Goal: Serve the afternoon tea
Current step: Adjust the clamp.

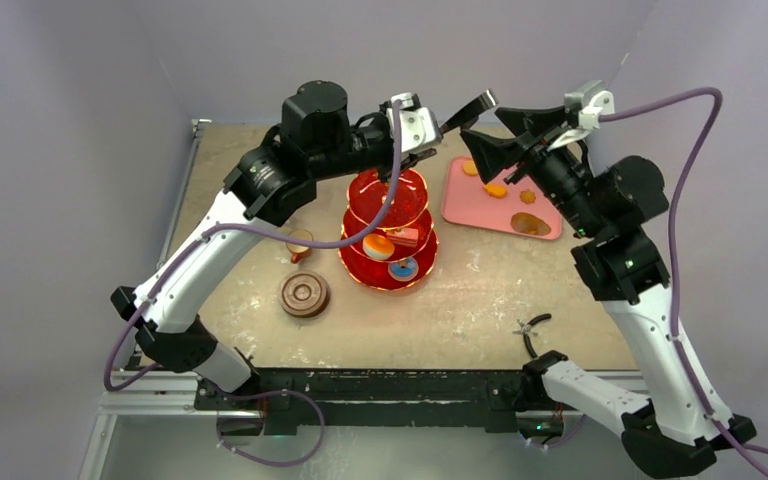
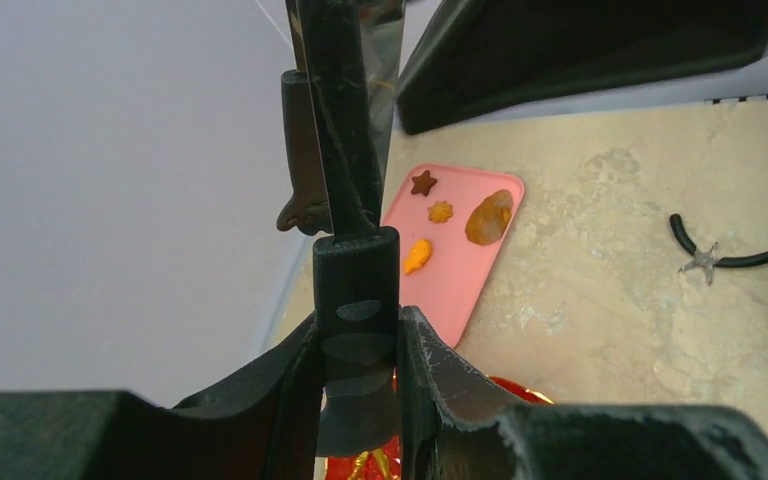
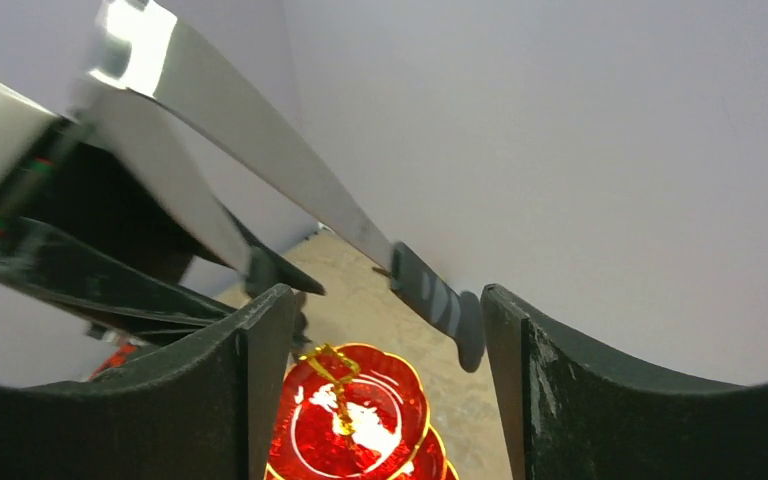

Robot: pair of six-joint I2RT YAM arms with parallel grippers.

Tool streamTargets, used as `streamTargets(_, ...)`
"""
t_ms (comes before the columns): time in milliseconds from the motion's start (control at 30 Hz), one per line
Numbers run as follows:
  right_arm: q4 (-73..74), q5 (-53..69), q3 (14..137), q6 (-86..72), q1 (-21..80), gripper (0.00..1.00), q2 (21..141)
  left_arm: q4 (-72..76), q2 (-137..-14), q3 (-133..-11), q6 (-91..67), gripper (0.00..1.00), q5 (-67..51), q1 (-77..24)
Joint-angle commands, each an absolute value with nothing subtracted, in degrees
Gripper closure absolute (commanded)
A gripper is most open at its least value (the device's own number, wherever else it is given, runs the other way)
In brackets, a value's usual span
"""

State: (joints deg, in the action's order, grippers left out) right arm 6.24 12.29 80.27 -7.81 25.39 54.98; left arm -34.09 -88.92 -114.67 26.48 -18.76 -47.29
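Note:
The red three-tier stand (image 1: pixel 360 192) with a gold handle stands mid-table and holds small pastries (image 1: pixel 378 246) on its lower tiers. It also shows in the right wrist view (image 3: pixel 360 425). A small cup of amber tea (image 1: pixel 300 242) and a brown cup on its saucer (image 1: pixel 304 295) sit left of the stand. My left gripper (image 1: pixel 438 132) hovers above the stand's far side, shut on the black tip of steel tongs (image 2: pixel 357 330). My right gripper (image 1: pixel 482 128) is open and empty, close to the tongs' other end (image 3: pixel 260 130).
A pink tray (image 1: pixel 475 205) with several small pastries (image 2: pixel 417 256) lies right of the stand, under the right gripper. A black-handled plier-like tool (image 1: pixel 532 332) lies near the front right edge. Walls close in at the back and sides.

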Motion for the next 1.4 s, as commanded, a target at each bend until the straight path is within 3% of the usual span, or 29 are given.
streamTargets(0, 5.5, 8.6, 78.9, -3.3, 25.4, 0.33, 56.3, -32.1, -88.3, -118.5, 21.7, 0.82, -22.8, -46.7)
streamTargets(100, 3.2, 8.3, 77.8, -3.5, 25.5, 0.38, 56.7, -32.1, -88.3, -118.7, 20.6, 0.82, -24.8, -46.7)
streamTargets(300, 0.2, 10.3, 80.2, -4.8, 25.5, 0.58, 59.4, -33.0, -88.9, -119.0, 19.9, 0.81, -26.6, -46.8)
streamTargets(400, -1.6, 11.3, 80.4, -5.5, 25.4, 0.80, 60.2, -32.7, -89.2, -119.0, 19.1, 0.79, -26.3, -46.8)
streamTargets(500, -1.9, 10.2, 79.8, -6.7, 25.5, 1.00, 60.2, -30.4, -88.5, -117.3, 17.1, 0.60, -23.8, -46.8)
streamTargets(600, -2.4, 8.4, 78.7, -8.7, 25.4, 1.00, 59.2, -26.5, -86.1, -112.4, 17.0, 0.41, -21.1, -46.8)
streamTargets(700, -2.4, 7.2, 78.7, -10.4, 25.4, 1.00, 58.7, -24.8, -83.8, -107.8, 20.7, 0.38, -17.4, -48.0)
streamTargets(867, -0.8, 8.4, 80.3, -12.1, 25.5, 1.00, 59.9, -18.4, -80.0, -101.6, 25.6, 0.41, -9.5, -50.4)
streamTargets(1067, 1.1, 8.2, 80.9, -13.6, 25.5, 1.00, 60.7, -13.6, -76.7, -97.9, 28.4, 0.52, -9.6, -51.1)
streamTargets(1367, 2.9, 8.3, 81.9, -14.4, 25.5, 1.00, 61.0, -11.2, -75.2, -94.2, 33.1, 0.56, -6.0, -52.3)
